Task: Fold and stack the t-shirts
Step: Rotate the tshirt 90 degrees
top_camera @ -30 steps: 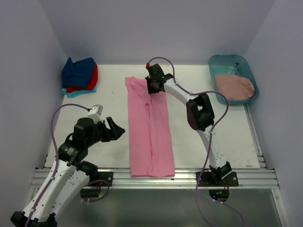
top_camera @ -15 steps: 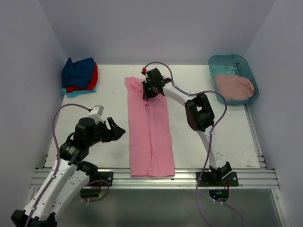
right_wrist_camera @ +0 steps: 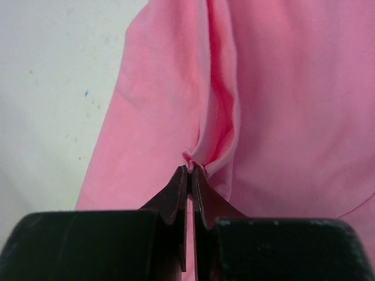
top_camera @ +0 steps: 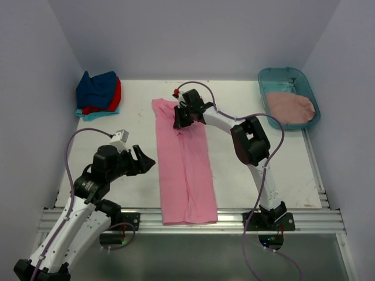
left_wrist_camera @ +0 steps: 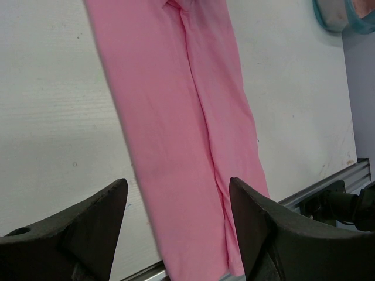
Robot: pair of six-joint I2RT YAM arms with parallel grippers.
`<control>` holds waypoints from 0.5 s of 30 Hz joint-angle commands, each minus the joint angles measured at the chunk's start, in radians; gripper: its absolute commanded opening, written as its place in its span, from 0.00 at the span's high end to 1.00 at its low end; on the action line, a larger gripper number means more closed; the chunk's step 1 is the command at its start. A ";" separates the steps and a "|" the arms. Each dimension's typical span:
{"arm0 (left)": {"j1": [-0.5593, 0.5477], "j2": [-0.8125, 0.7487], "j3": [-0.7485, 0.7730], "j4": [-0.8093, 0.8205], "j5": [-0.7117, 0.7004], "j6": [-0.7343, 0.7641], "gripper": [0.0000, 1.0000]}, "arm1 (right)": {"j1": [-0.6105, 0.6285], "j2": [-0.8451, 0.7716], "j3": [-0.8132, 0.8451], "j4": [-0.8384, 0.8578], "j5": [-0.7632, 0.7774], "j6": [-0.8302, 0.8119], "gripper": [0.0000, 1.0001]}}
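A bright pink t-shirt lies in a long folded strip down the middle of the table, from the far part to the near edge. My right gripper is shut on a pinch of its cloth near the far end; in the right wrist view the fabric bunches into a ridge at my right gripper's tips. My left gripper hovers open to the left of the strip, its fingers wide apart above the bare table. Folded navy, red and turquoise t-shirts are stacked at the far left.
A teal plastic tub at the far right corner holds a dusty rose t-shirt. White walls close in both sides and the back. A metal rail runs along the table's near edge.
My right gripper has moved left and slightly nearer with the pinched cloth, dragging the far end of the pink t-shirt leftward. The left arm has stayed still.
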 commanded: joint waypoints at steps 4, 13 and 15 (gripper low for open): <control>-0.005 -0.004 -0.006 0.037 0.001 0.009 0.27 | 0.005 -0.157 -0.094 0.163 -0.149 0.002 1.00; -0.005 -0.007 -0.004 0.035 -0.002 0.007 0.27 | 0.030 -0.152 -0.068 0.081 -0.235 -0.035 1.00; -0.005 -0.008 -0.004 0.033 -0.001 0.007 0.27 | 0.041 -0.128 -0.052 0.041 -0.238 -0.053 1.00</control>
